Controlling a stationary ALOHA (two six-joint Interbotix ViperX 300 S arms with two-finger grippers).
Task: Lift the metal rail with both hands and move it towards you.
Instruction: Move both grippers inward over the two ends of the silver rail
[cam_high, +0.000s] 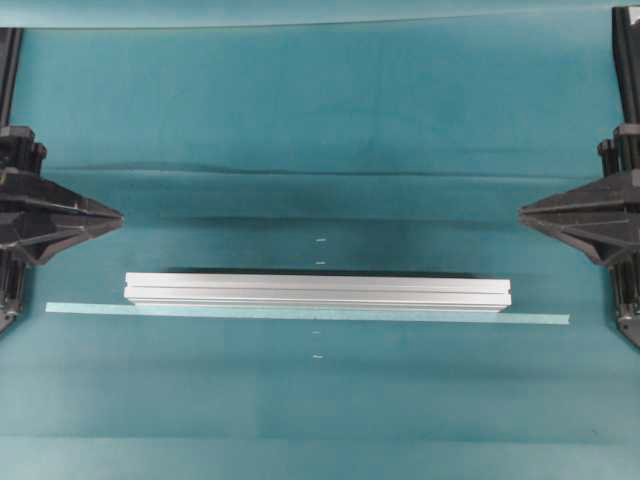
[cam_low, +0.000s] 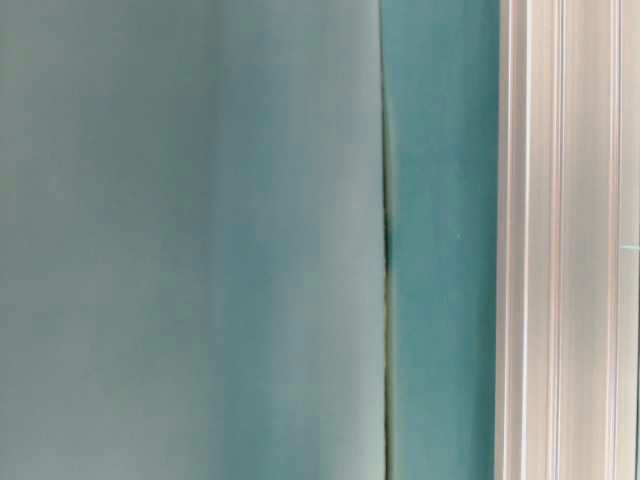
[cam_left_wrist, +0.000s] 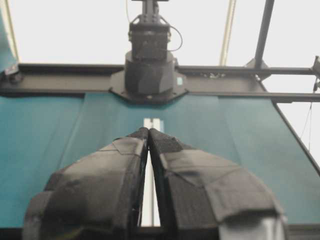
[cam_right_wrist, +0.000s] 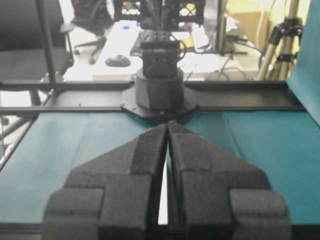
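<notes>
The rail (cam_high: 318, 291) lies flat on the teal cloth (cam_high: 320, 130), running left to right across the middle of the overhead view, a little below centre. Its near long edge sits just beside a thin pale tape strip (cam_high: 540, 319) that runs parallel to it and sticks out past both of its ends. 4 tiny white marks sit on the cloth near the midline, 2 above the rail and 2 below.

The left gripper (cam_high: 120, 215) hangs at the left edge of the overhead view, tips pointing inward, above and well apart from the rail's left end. The right gripper (cam_high: 522, 212) mirrors it at the right edge, likewise well apart from the rail's right end. Neither touches the rail.

In the left wrist view the left gripper (cam_left_wrist: 148, 131) has its 2 fingers (cam_left_wrist: 110, 170) pressed together at the tips, with only a thin slit between them further back, and nothing between them. A sliver of the rail (cam_left_wrist: 152, 123) shows just beyond the tips, with the other arm's base (cam_left_wrist: 149, 70) behind it. In the right wrist view the right gripper (cam_right_wrist: 168, 124) is likewise closed to a narrow slit and holds nothing.

The table-level view shows the rail (cam_low: 565, 240) as a grooved silver band against the cloth.
</notes>
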